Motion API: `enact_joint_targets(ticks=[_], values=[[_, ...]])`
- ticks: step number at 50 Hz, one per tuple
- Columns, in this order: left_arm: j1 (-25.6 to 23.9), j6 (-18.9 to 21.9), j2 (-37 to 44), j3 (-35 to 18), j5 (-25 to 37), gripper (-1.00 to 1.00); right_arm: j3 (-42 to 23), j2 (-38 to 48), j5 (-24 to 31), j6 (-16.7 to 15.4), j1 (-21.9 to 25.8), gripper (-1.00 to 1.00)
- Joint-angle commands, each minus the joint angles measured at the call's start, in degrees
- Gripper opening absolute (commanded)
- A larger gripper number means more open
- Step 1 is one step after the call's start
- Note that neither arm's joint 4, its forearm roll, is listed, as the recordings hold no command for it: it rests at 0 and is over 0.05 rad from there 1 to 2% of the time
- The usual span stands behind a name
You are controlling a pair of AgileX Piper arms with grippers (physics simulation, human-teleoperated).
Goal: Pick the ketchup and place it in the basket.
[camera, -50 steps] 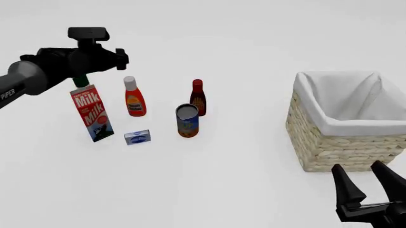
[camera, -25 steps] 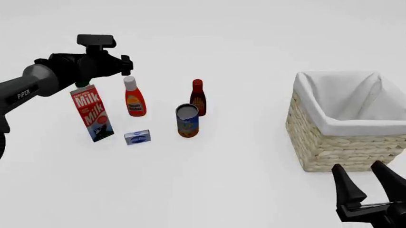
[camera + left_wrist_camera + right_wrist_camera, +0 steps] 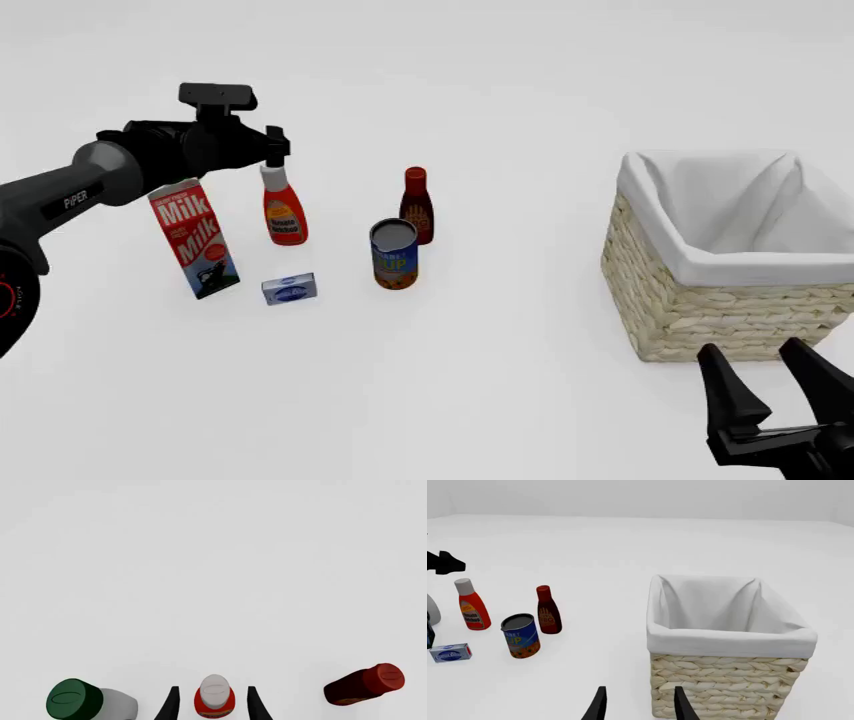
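Observation:
The ketchup [image 3: 282,212], a red bottle with a whitish cap and orange label, stands upright on the table left of centre. It also shows in the right wrist view [image 3: 472,611]. My left gripper [image 3: 276,150] is open just above its cap. In the left wrist view the ketchup [image 3: 215,702] is seen from above, between the two fingers of the left gripper [image 3: 213,688], which do not touch it. The basket [image 3: 707,320], wicker with a white lining, stands at the right and is empty. My right gripper [image 3: 751,347] is open and empty in front of the basket [image 3: 720,685].
A milk carton [image 3: 194,235] stands close to the ketchup's left, its green cap [image 3: 67,698] near my left fingers. A dark maroon bottle [image 3: 416,205], a blue can [image 3: 394,254] and a small blue box [image 3: 288,289] stand to the right and front.
My left arm has moved right, from above the milk carton to above the ketchup's cap. The right arm and all the objects have not moved.

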Motion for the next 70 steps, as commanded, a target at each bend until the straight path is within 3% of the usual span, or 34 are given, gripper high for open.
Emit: enact_joint_targets(ticks=[1, 36, 70], values=[[-0.4, -0.24, 1.25, -0.46, -0.33, 1.0, 0.0, 0.49, -0.41, 0.1, 0.03, 1.0], [-0.52, -0.39, 5.17, -2.62, -0.86, 1.0, 0.0, 3.37, -2.67, 0.73, 0.41, 1.0], [-0.46, -1.34, 7.18, 0.49, -3.99, 1.0, 0.0, 3.16, -2.36, 0.61, 0.3, 1.0]])
